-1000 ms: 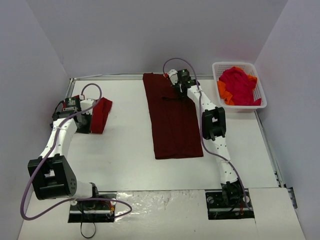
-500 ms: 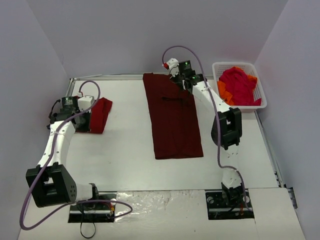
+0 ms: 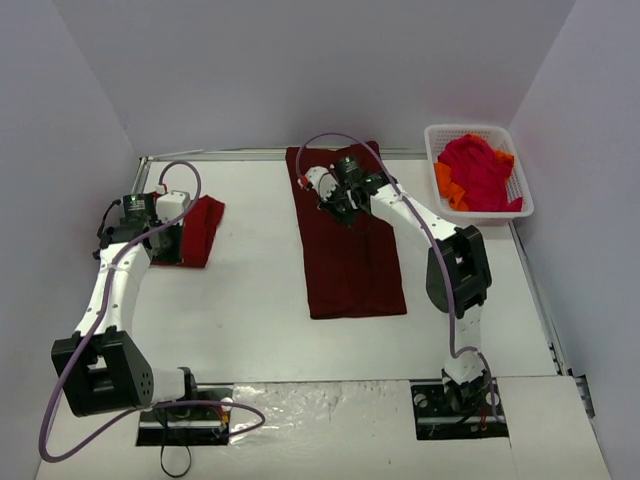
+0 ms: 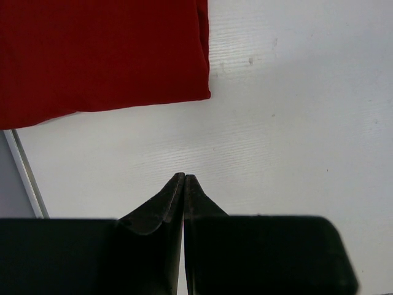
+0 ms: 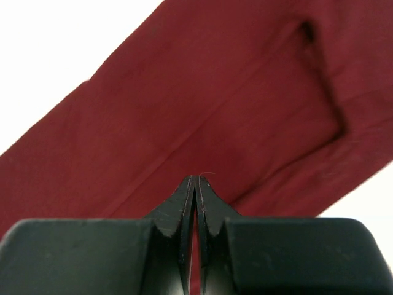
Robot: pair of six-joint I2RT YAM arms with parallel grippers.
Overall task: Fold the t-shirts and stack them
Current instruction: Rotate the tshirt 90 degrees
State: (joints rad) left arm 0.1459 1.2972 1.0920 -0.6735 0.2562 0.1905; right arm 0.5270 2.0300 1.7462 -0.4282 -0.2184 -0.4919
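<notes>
lying flat down the middle of the table, the dark maroon t-shirt is folded into a long narrow strip that runs from the far edge toward the arms. its long sides are straight, and its near end is squared off. in the right wrist view a folded-in layer shows on top of it, with a raised edge and a corner near the upper right of the cloth.

the right gripper hangs over the far part of this strip with its fingers pressed together. the tips point down at the maroon fabric, but i cannot tell whether they touch it. the right arm reaches far out from its base and bends across the strip from the right.

well to the left, the brighter red t-shirt lies as a small folded bundle near the table's left edge. the left gripper is just beside it with its fingers together. they are over bare table and apart from the red cloth's corner.

at the far right corner stands the white lattice basket. a crumpled crimson t-shirt is heaped inside it, and an orange t-shirt shows at its left side.
</notes>
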